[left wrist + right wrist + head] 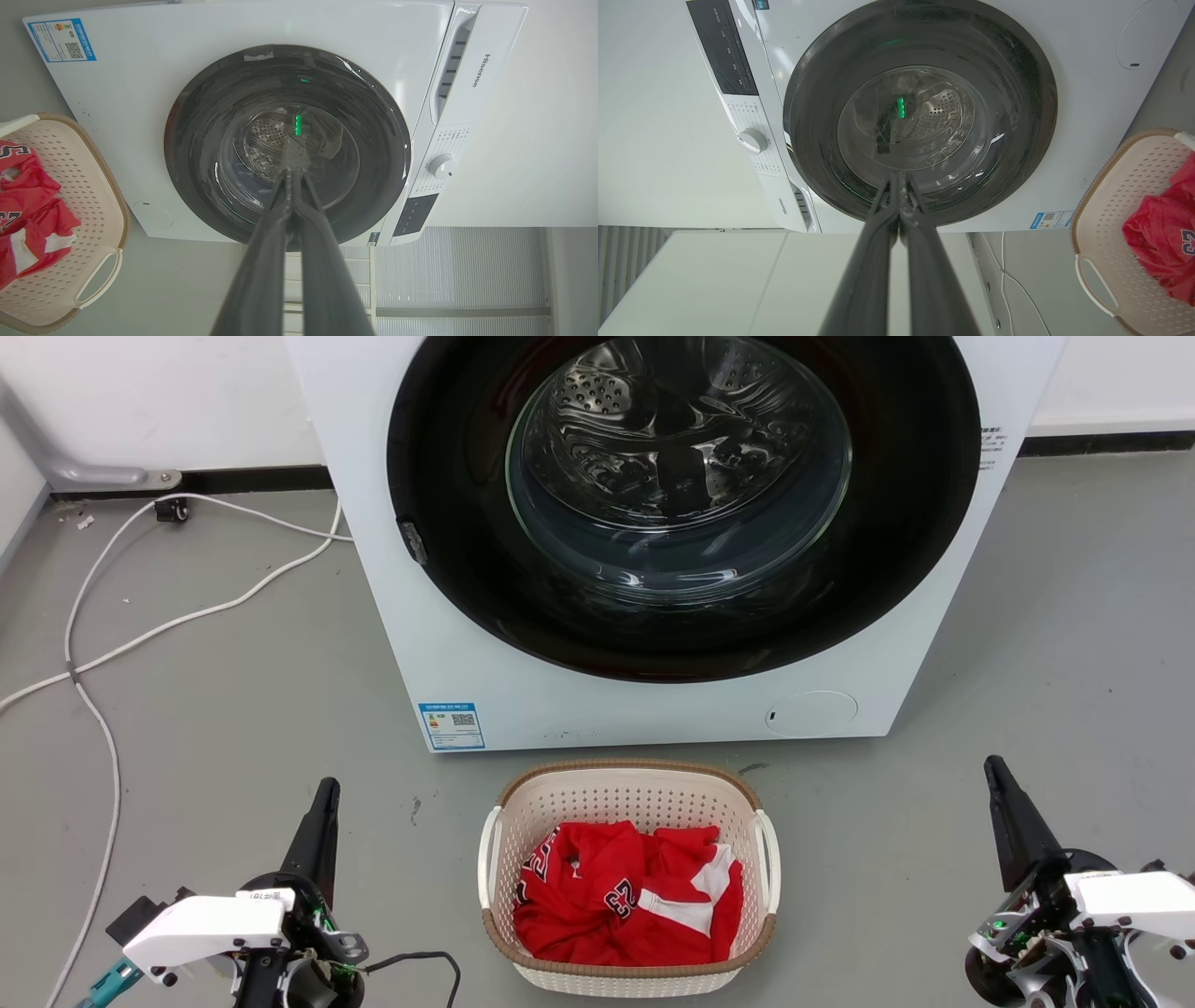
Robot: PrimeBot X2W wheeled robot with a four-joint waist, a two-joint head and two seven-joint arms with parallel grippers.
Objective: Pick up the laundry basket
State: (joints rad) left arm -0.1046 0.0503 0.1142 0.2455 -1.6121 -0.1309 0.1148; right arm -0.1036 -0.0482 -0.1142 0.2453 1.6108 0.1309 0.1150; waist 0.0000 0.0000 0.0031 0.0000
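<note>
On the far left a white cable [215,609] curls over the grey floor [233,728]. Next comes our left pincer [327,798], well above the floor. Its two fingers are pressed together with nothing between them.

In the middle sits the laundry basket [616,803]. It is on the floor just in front of the washing machine [467,653], between our two pincers and well apart from both. A red jersey [625,896] lies bunched up inside.

We think the basket is light, since it is holey plastic with one soft shirt in it. The sides may bend if we squeeze them. The best places to hold are the white loop handles, the left handle [486,859] and the right handle [772,859].

On the far right, our right pincer [997,775] is pinched together too, and empty. Both would need to open before taking a handle.
</note>
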